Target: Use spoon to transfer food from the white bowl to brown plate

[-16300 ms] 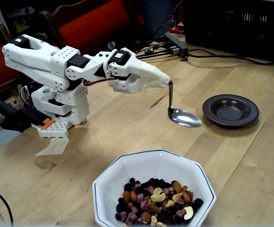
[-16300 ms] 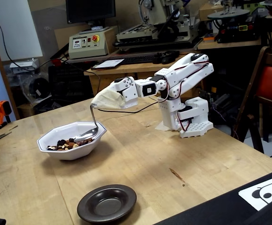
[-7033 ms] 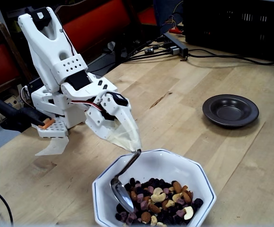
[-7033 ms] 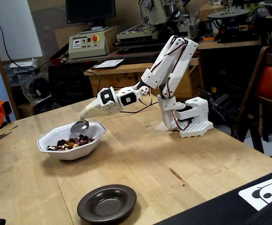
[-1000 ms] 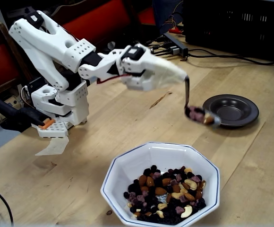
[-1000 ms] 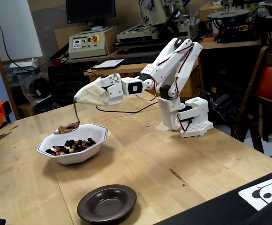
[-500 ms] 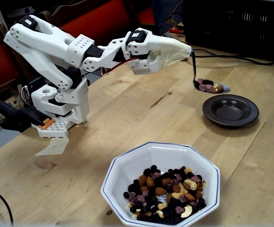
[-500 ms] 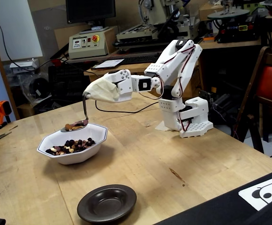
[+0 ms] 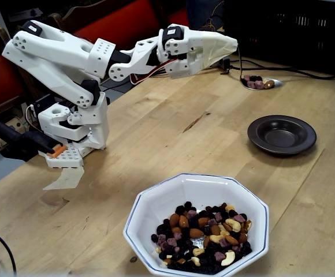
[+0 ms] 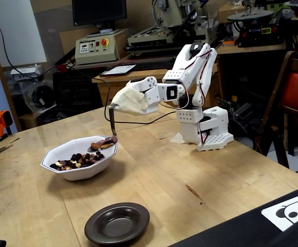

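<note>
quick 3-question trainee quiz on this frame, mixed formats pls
1. True or false: the brown plate already holds food.
2. The spoon carries: A) nothing B) a load of trail mix C) water
3. Fill in: most of the food lies in the ____ .

Key:
1. False. The plate is bare in both fixed views.
2. B. Purplish bits and a nut sit in the spoon, whose taped handle end is hidden in the wrapped gripper; the jaw state cannot be seen.
3. White bowl.
</note>
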Robot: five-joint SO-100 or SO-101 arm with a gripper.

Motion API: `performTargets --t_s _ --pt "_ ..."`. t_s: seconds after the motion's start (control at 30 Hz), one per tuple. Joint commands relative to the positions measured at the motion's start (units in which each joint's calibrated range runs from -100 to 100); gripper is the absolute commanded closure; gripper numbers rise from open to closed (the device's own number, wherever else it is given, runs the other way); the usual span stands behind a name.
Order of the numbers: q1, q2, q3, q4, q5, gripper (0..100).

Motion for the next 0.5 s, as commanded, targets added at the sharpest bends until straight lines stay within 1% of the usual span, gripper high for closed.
performTargets --t_s 0.0,0.23,0.47 --pt "-1.71 -1.95 -1.29 -0.07 0.24 98" --pt "-2.96 -1.95 -1.29 3.80 0.29 98" --pt "-5.11 -1.95 -1.38 4.67 0.29 98"
